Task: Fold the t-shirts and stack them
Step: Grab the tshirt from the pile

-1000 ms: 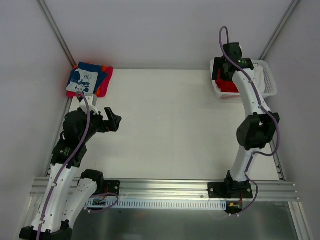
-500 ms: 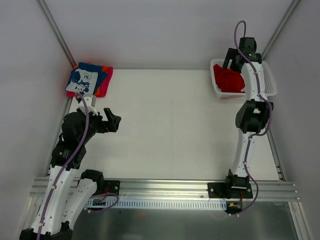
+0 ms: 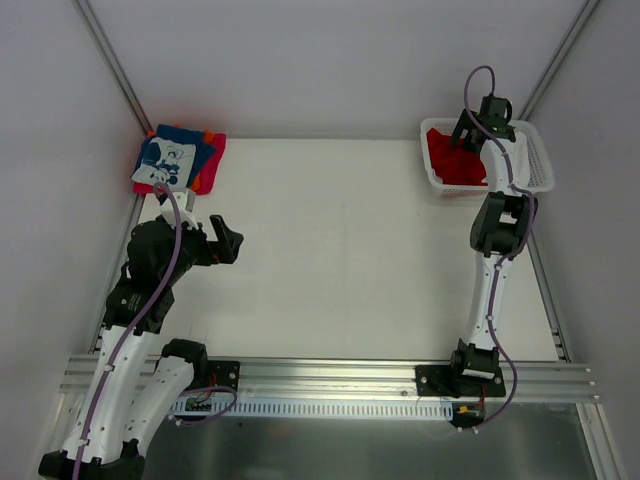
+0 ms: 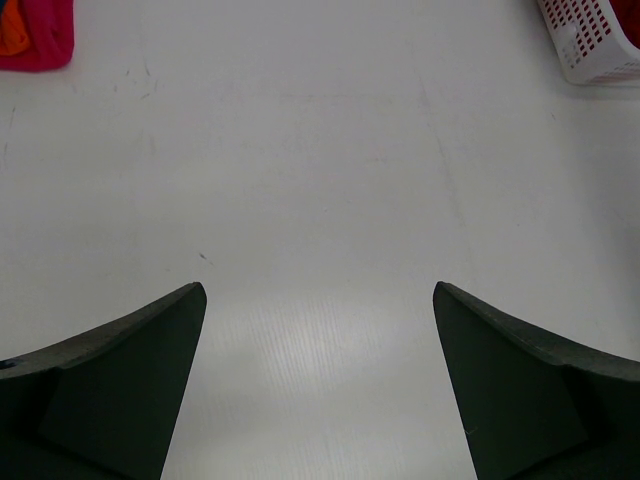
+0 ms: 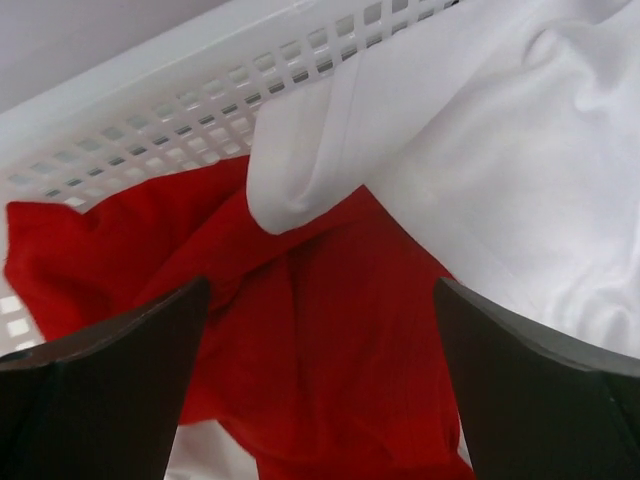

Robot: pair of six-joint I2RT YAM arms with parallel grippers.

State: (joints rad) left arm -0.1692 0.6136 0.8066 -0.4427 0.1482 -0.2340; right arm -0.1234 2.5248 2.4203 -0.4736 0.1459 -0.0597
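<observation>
1. The right hand (image 5: 320, 290) is held over the basket (image 5: 150, 110) at the far right of the worktop (image 3: 330, 250), with its fingers spread apart.
2. A crumpled red shirt (image 5: 330, 350) and a white shirt (image 5: 520, 170) are seen in the basket, the white one partly overlapping the red.
3. The left hand (image 4: 320, 290) is held above the worktop at the near left, fingers apart.
4. Folded shirts (image 3: 178, 158) are stacked in the far left corner.
</observation>
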